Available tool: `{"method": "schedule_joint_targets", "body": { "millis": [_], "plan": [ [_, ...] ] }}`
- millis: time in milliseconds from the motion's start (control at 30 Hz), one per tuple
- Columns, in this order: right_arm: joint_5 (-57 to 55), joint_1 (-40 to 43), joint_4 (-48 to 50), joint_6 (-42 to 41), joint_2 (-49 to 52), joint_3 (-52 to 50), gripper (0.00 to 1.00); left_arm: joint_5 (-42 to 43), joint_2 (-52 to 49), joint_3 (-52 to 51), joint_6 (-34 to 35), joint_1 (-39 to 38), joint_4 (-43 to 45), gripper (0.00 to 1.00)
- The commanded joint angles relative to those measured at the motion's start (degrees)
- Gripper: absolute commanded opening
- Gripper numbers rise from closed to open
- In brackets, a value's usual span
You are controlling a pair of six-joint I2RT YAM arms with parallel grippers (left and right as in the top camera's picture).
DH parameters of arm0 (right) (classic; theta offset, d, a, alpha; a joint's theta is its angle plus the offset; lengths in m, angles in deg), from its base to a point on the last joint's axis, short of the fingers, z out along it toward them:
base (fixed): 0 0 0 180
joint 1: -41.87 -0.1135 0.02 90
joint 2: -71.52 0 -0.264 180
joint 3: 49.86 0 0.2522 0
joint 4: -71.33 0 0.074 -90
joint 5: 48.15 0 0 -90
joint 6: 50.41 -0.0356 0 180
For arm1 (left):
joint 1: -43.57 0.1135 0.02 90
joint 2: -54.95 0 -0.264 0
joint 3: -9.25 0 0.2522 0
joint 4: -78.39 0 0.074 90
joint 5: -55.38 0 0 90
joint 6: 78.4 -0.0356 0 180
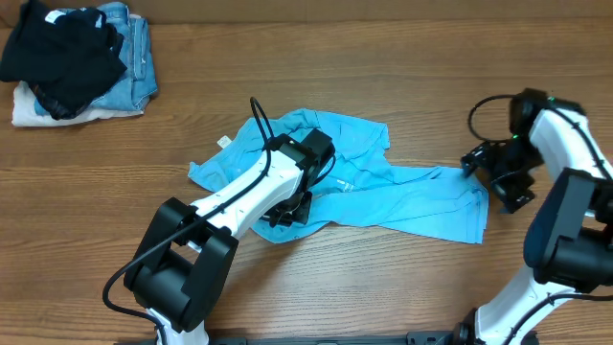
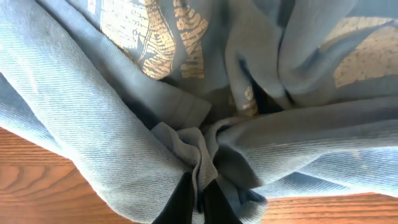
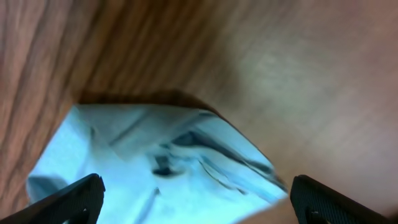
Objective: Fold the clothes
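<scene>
Wooden table (image 1: pixel 383 77): blue T-shirt (image 1: pixel 412 201) crumpled centre; garment pile (image 1: pixel 77 62) far-left corner.

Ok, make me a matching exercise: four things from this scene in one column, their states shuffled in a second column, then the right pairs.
Things
1. T-shirt
2. black garment
3. left end effector
4. right end effector

States
A. open over a corner of the T-shirt
B. light blue, lying crumpled
C. piled on the jeans
D. shut on a fold of the T-shirt

Pairs: 1-B, 2-C, 3-D, 4-A
</scene>
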Motion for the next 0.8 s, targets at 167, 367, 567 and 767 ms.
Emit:
{"method": "schedule_joint_targets", "body": {
  "millis": [167,367,567,767],
  "plan": [
    [0.15,-2.54,5.03,0.2,-0.07,-3.72,0.98,-0.79,-0.28,0.94,0.79,-0.02,0.39,0.04],
    [0.09,-2.54,4.76,0.42,-0.07,-3.85,0.73,-0.76,-0.28,0.94,0.81,-0.02,0.42,0.04],
    [0.13,-2.54,6.62,0.37,-0.07,-6.78,0.54,-0.79,-0.28,0.94,0.76,-0.02,0.57,0.04],
    [0.13,-2.54,7.26,0.35,-0.07,-7.58,0.45,-0.79,-0.28,0.94,0.79,-0.02,0.59,0.04]
  ]
}}
